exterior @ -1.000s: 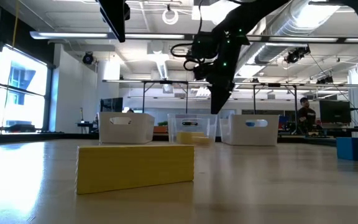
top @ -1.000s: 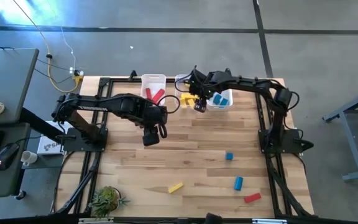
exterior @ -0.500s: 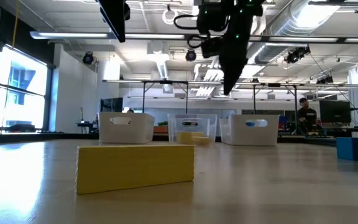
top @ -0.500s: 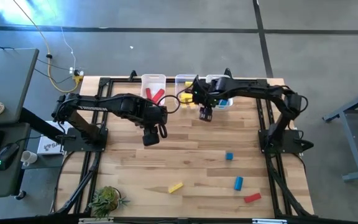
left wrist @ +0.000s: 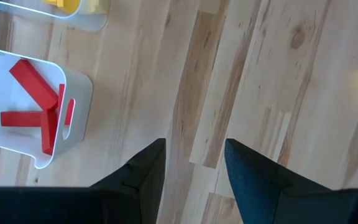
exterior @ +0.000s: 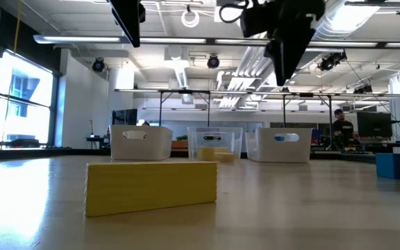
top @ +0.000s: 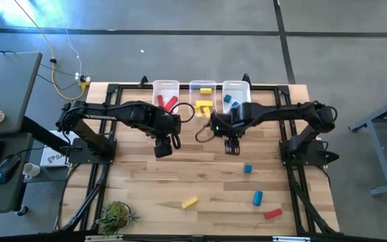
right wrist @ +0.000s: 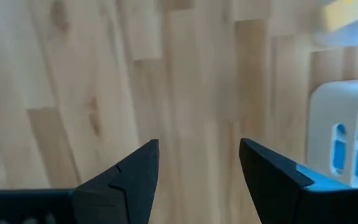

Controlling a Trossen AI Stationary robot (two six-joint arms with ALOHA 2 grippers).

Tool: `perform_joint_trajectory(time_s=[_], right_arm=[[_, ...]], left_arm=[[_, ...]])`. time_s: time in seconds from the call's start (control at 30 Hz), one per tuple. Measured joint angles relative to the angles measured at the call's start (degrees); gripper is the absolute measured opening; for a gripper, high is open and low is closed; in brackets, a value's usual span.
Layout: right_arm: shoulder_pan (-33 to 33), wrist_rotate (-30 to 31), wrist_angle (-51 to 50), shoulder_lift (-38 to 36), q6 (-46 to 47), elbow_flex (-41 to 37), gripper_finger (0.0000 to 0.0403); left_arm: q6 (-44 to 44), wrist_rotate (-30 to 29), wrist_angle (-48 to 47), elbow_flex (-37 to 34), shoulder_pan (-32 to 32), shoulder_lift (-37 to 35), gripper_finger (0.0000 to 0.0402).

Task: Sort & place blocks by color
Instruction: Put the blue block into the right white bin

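Tabletop keeps four blocks near me unsorted; bins mostly filled; my right end effector hangs released, empty.

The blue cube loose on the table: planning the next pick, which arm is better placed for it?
Probably the right. Its open, empty end effector hangs just short of the blue cube, while the left end effector waits farther away over bare table.

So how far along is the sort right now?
Well along: red blocks, yellow blocks and blue blocks lie in separate bins. Nothing is in hand; the right gripper and left gripper are open and empty. Left on the table: yellow, two blue, one red.
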Motion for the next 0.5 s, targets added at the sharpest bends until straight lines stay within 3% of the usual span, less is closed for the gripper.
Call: perform_joint_trajectory(time_s=[0.13,0.5], right_arm=[[4.7,0.2,-1.0,0.0,2.1,0.0,0.0208],[14.8,7.9,-3.2,0.0,9.8,0.0,0.0208]], left_arm=[[0.0,0.0,0.0,0.0,0.0,0.0,0.0154],[0.0,-0.1,0.1,0.0,0.0,0.0,0.0154]])
